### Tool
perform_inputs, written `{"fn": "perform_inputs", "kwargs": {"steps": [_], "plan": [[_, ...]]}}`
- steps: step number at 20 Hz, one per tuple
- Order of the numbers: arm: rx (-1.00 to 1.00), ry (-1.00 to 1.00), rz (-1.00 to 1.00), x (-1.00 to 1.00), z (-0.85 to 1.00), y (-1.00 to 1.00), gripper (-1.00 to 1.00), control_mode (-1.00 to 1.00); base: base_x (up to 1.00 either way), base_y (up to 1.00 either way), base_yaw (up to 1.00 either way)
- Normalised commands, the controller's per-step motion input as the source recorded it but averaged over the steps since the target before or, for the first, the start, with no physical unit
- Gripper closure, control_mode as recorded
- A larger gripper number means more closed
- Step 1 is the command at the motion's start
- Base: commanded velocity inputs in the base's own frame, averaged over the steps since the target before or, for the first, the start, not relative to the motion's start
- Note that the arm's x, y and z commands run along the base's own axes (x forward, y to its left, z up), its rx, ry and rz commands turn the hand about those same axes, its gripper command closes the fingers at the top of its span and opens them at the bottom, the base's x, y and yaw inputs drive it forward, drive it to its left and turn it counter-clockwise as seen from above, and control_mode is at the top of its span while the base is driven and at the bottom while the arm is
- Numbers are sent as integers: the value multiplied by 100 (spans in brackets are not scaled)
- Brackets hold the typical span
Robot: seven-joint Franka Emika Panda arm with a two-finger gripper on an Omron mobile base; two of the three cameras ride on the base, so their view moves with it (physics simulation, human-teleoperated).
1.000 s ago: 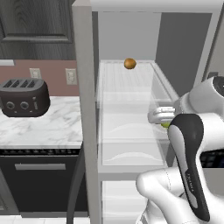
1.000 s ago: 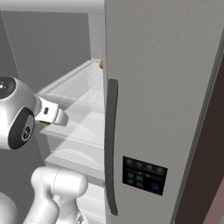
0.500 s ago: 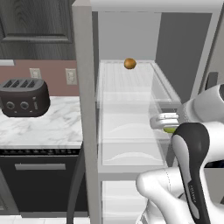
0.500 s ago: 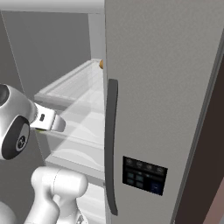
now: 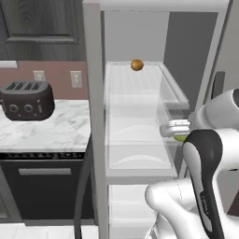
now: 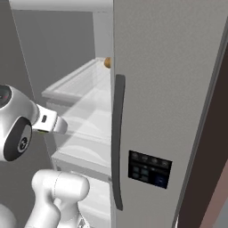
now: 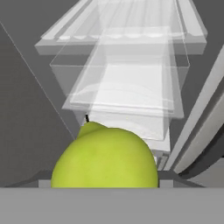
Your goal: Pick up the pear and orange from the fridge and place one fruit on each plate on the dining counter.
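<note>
Just outside the open fridge (image 5: pixel 140 121), at its right edge, your fingers (image 5: pixel 173 130) are pinching the pear (image 7: pixel 105 159), stem end pointing away from the hand. The orange (image 5: pixel 137 65) sits behind on the top shelf, so swing clear toward the plates

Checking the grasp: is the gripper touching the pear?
Touching. In the hand view the pear sits wedged between the gripper fingers, clear of the fridge shelves.
</note>
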Motion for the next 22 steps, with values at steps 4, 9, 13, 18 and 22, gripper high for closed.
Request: {"fn": "perform_inputs", "kwargs": {"steps": [4,9,13,18,22], "plan": [[0,0,0,0,0,0,100,100,-100,20,-6],[0,0,0,0,0,0,100,100,-100,44,0],[0,0,0,0,0,0,100,100,-100,60,14],[0,0,0,0,0,0,100,100,-100,93,37],[0,0,0,0,0,0,100,100,-100,100,52]]}}
